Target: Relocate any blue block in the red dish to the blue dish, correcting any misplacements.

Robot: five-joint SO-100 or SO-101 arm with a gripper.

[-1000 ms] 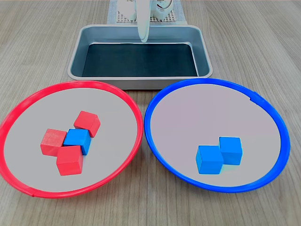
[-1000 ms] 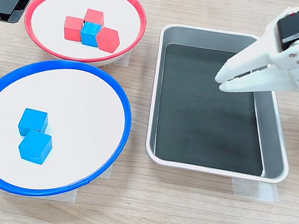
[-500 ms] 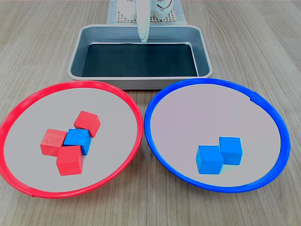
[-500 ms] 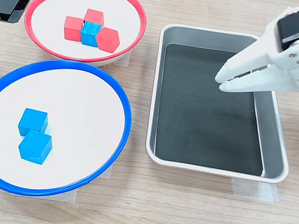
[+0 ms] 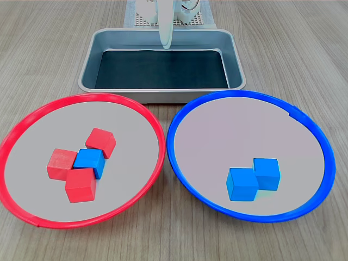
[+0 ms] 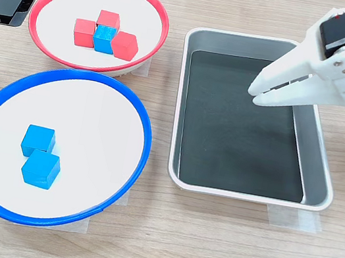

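Crowding is the risk here: the small bright blue cube (image 5: pixel 89 161) sits in the round grey dish with the red rim (image 5: pixel 142 114), hemmed in by three red cubes (image 5: pixel 80 185) that touch it, so fingers coming down could nudge or pinch a red one instead. The white end effector (image 6: pixel 258 92) hangs empty over the rectangular metal tray (image 6: pixel 183 104), its jaws nearly together, well apart from both dishes. The round blue-rimmed dish (image 5: pixel 179 117) on the wooden desk (image 5: pixel 43 49) already holds two blue cubes (image 5: pixel 242 184)
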